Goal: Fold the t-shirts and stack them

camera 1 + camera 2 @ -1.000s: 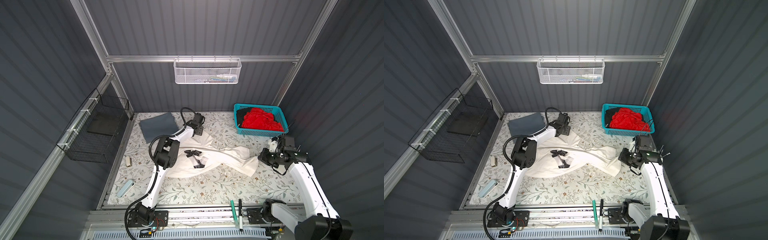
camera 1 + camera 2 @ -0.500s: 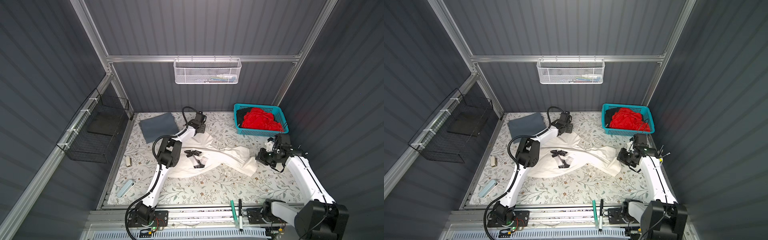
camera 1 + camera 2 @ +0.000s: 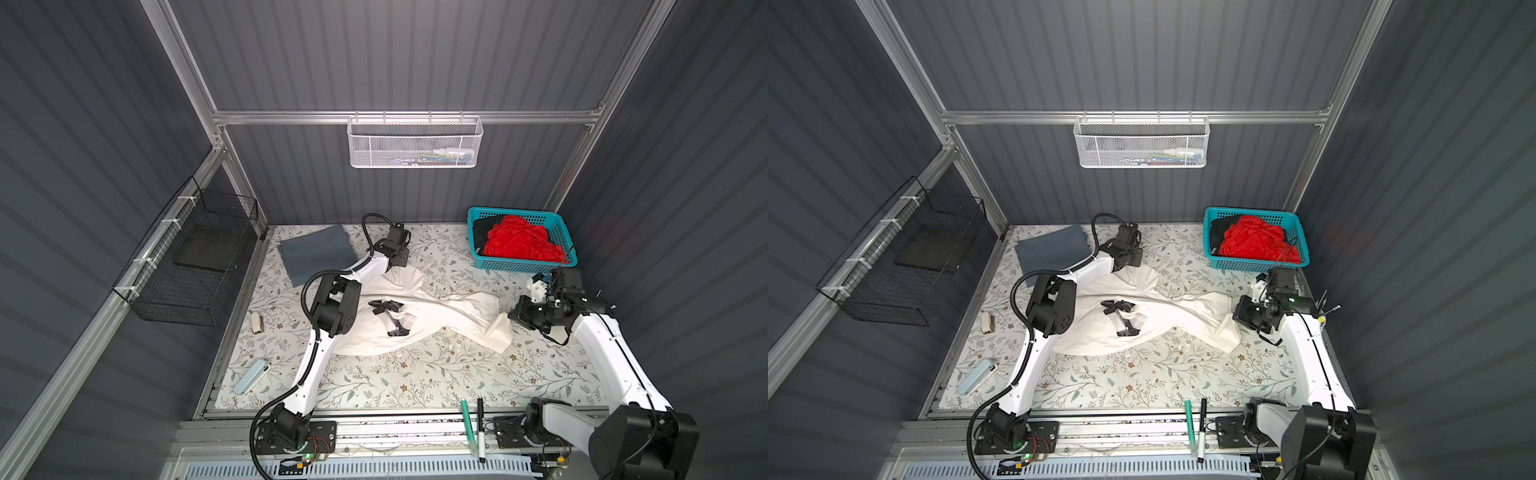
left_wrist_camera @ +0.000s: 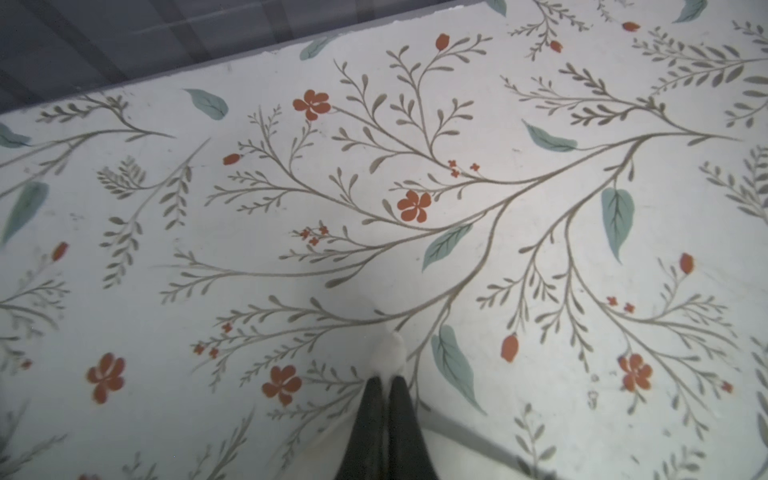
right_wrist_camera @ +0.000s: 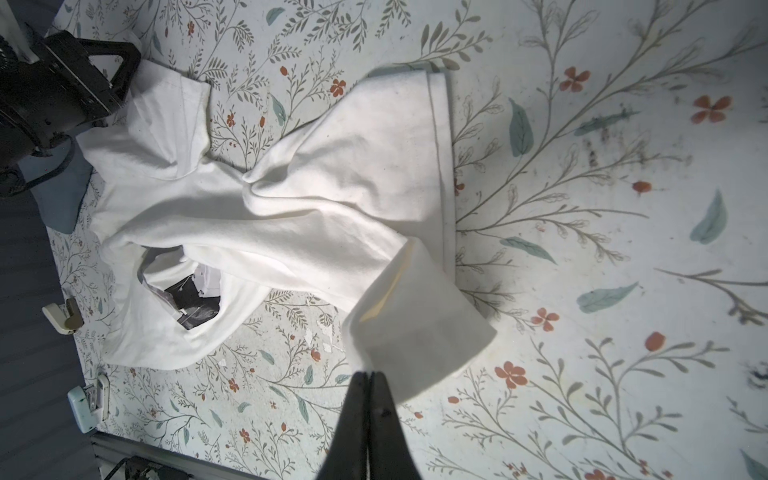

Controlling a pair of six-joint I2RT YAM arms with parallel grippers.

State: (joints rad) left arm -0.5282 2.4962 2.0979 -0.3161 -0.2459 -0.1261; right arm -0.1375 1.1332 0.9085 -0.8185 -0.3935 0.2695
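Fingers (image 4: 370,415) of the left gripper (image 4: 385,380) were pressed together in the left wrist view. A small tuft of white cloth was pinched at their tips and poked out just beyond them over the floral table covering (image 4: 498,208). That tuft belonged to the off-white t-shirt (image 3: 440,316), whose far, bunched end lay at this gripper in both top views.

Across the table, the right gripper (image 5: 368,376) was likewise closed, its two dark fingers (image 5: 390,424) meeting on a hem corner of the same shirt. The corner stood a little off the covering and threw a shadow beneath it. Between the two grips the shirt ran as a twisted, rumpled band across the middle of the table, with black marks showing near its neck opening.

Further out, the slate-grey t-shirt (image 3: 316,253) lay folded flat at the far left corner, close to the white one's far end; whether they touched could not be told. At the far right corner stood a teal basket (image 3: 528,266) holding the crumpled red t-shirt (image 3: 519,245). The black t-shirt (image 3: 482,228) was tucked beside it along the basket's left wall.
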